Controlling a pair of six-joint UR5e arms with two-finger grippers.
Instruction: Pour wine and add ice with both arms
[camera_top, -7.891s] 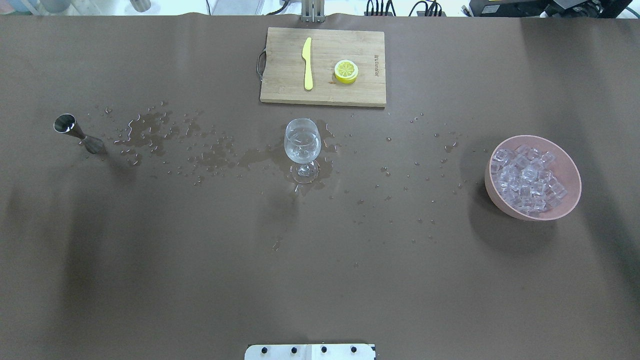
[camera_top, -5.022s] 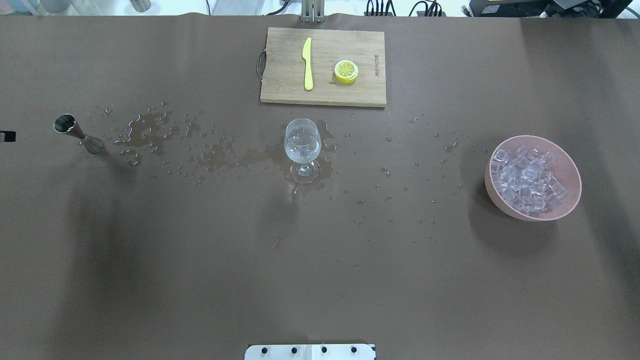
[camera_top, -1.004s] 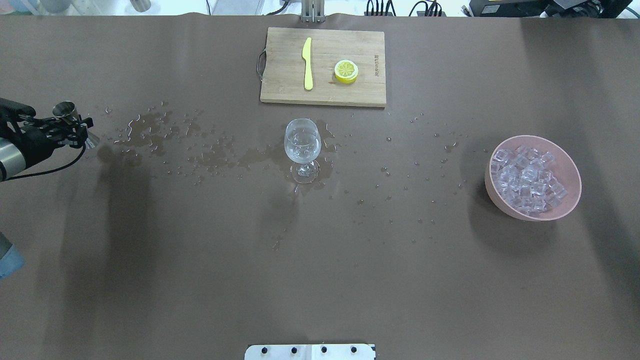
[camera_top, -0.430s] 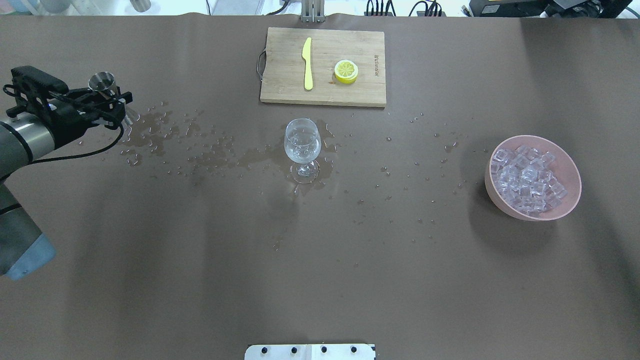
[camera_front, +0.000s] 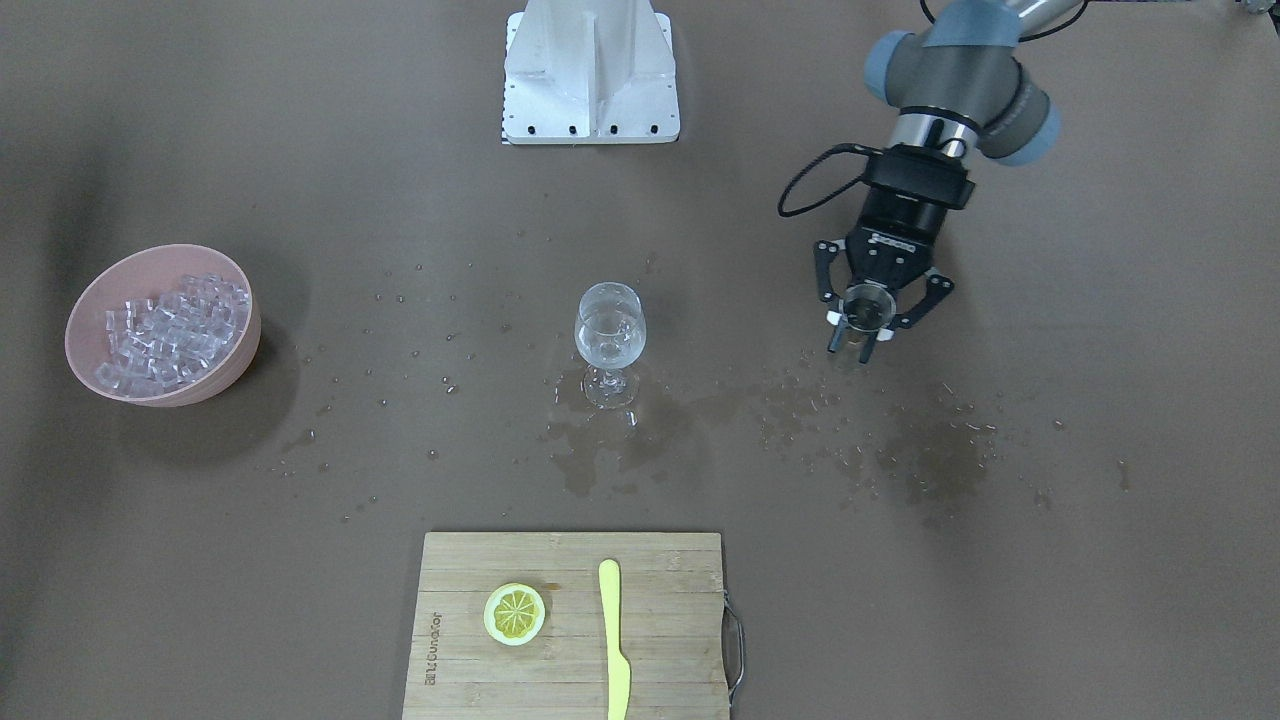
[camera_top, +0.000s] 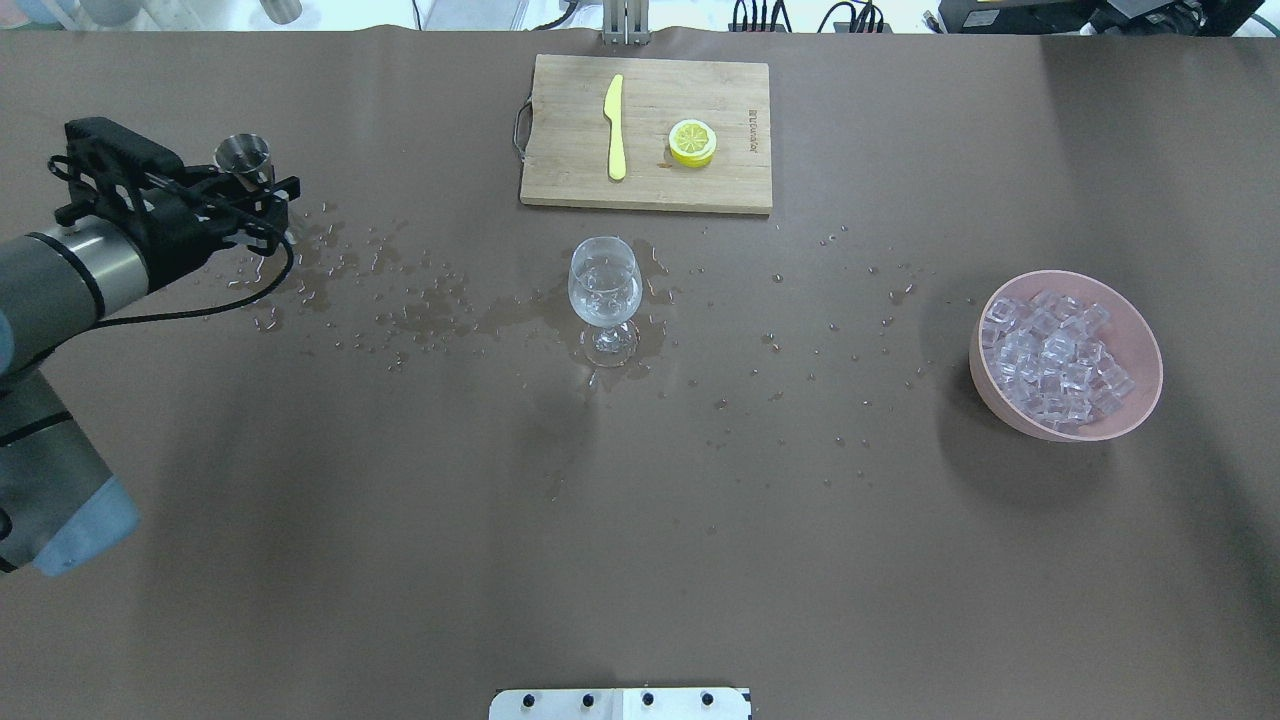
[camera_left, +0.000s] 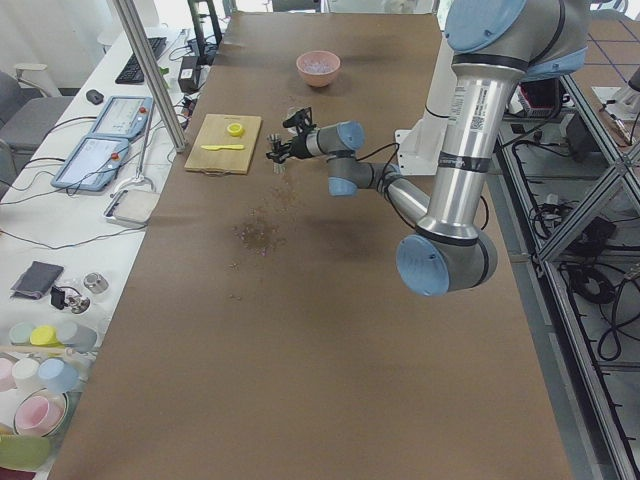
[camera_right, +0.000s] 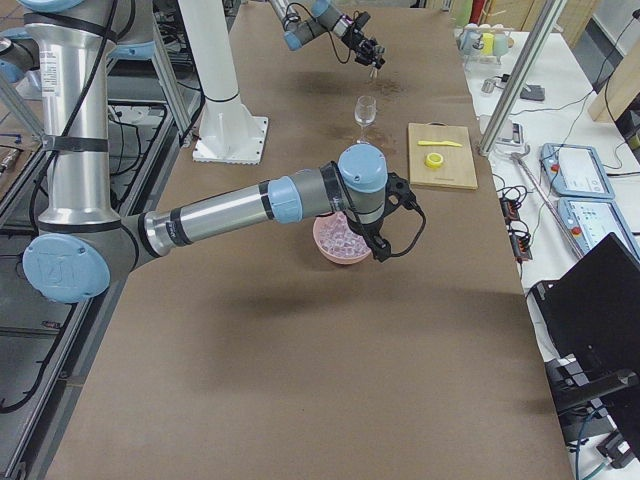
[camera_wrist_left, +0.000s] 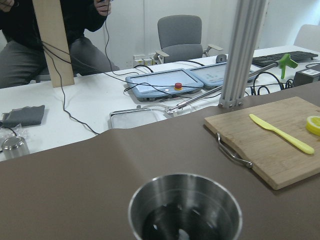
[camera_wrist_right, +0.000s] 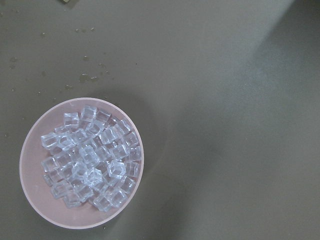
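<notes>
My left gripper (camera_top: 272, 212) is shut on a steel jigger (camera_top: 245, 155) and holds it upright above the table's left side, well left of the wine glass (camera_top: 604, 290). The gripper also shows in the front view (camera_front: 852, 342). The left wrist view looks into the jigger's cup (camera_wrist_left: 185, 212), which holds a little clear liquid. The glass (camera_front: 610, 330) stands mid-table with a little clear liquid in it. The ice (camera_wrist_right: 90, 157) fills a pink bowl (camera_top: 1140, 350) at the right. My right gripper (camera_right: 378, 240) hangs above that bowl; it is wide open.
A wooden cutting board (camera_top: 560, 180) at the far middle carries a yellow knife (camera_top: 614, 125) and a lemon slice (camera_top: 692, 142). Spilled drops and puddles (camera_top: 420, 310) spread between the jigger and the glass. The white pedestal (camera_front: 590, 70) stands at the robot's edge.
The left arm came in from the left, closed on the jigger, lifted it off the table and carried it up and to the right. The glass and the bowl have not moved.
</notes>
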